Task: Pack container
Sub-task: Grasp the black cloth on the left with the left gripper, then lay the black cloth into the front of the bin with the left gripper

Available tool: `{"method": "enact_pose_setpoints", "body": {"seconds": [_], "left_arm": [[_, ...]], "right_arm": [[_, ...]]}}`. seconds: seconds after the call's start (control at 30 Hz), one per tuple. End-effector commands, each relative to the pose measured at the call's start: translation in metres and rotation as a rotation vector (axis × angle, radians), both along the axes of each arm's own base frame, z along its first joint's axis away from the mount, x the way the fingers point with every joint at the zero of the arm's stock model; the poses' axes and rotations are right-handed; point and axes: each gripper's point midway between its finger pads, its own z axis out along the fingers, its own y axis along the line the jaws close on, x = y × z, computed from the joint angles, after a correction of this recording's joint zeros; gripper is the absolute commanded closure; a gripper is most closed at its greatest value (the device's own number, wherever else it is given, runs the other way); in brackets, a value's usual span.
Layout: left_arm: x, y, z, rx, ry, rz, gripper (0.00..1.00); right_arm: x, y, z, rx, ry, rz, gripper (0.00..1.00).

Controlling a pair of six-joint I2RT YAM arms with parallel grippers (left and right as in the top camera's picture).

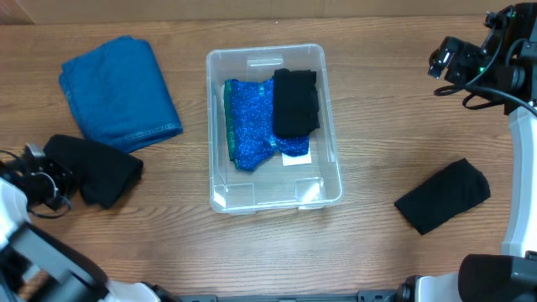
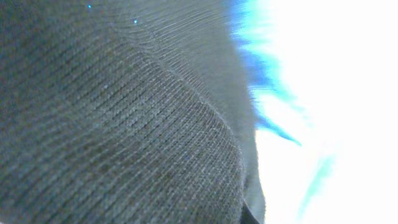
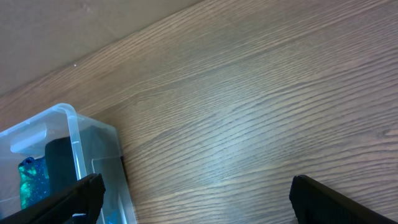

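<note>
Jaws during container packing: R gripper spread wide, nothing btwn fingers; L gripper open/closed can't be told.
L wrist view filled w/ black knit cloth; overhead shows L gripper at that cloth's edge. Container sits mid-table, holding sparkly blue cloth touching small black cloth. Outside it: folded blue towel, black bundle.

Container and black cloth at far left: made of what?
Container: clear rigid plastic, glossy by the look; see-through walls with glare spots. Black cloth: matte knit fabric, probably; fine ribbed rows show in the left wrist view.
</note>
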Motion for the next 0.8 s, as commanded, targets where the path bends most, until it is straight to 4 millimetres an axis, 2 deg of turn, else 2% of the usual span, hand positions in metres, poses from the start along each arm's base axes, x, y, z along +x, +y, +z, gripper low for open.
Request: {"method": "enact_pose_setpoints", "body": {"seconds": [0.0,0.1,0.17,0.2,0.27,0.33,0.4,0.47,0.53,0.6,0.63,0.7,0.77], "left_arm": [[0.024,-0.054,0.131,0.072,-0.400,-0.157,0.96],[0.029,-0.120,0.196,0.211,-0.584,-0.348,0.96],[0.037,-0.168,0.222,0.274,-0.690,-0.499,0.96],[0.043,-0.202,0.232,0.328,-0.756,-0.621,0.96],[0.047,-0.268,0.231,0.449,-0.840,-0.898,0.96],[0.041,-0.328,0.214,0.557,-0.895,-1.169,0.96],[0.030,-0.380,0.196,0.664,-0.966,-1.420,0.96],[0.026,-0.402,0.173,0.809,-0.962,-1.587,0.96],[0.022,-0.410,0.143,0.919,-0.893,-1.738,0.96],[0.016,-0.405,0.108,0.944,-0.773,-1.875,0.96],[0.015,-0.398,0.083,0.934,-0.676,-1.939,0.96],[0.012,-0.396,0.063,0.895,-0.610,-1.988,0.96],[-0.001,-0.392,0.038,0.820,-0.505,-2.056,0.96]], "right_arm": [[-0.001,0.002,0.008,0.003,-0.024,0.006,0.00],[-0.001,0.002,0.008,0.001,-0.024,0.004,0.00],[-0.001,0.002,0.008,0.001,-0.024,0.004,0.00],[-0.001,0.002,0.008,0.001,-0.024,0.004,0.00],[-0.001,0.002,0.008,-0.001,-0.020,0.006,0.00],[-0.002,0.002,0.007,0.000,-0.019,0.006,0.00],[-0.002,0.002,0.007,-0.001,-0.019,0.007,0.00],[-0.002,0.000,0.007,-0.011,-0.017,0.002,0.00],[-0.002,-0.002,0.006,-0.020,-0.013,-0.005,0.00],[-0.003,-0.002,0.001,-0.020,-0.003,-0.007,0.00],[-0.002,-0.002,-0.001,-0.020,-0.001,-0.007,0.00],[-0.002,-0.002,-0.003,-0.020,0.001,-0.007,0.00],[-0.002,-0.003,-0.003,-0.020,0.001,-0.008,0.00]]}}
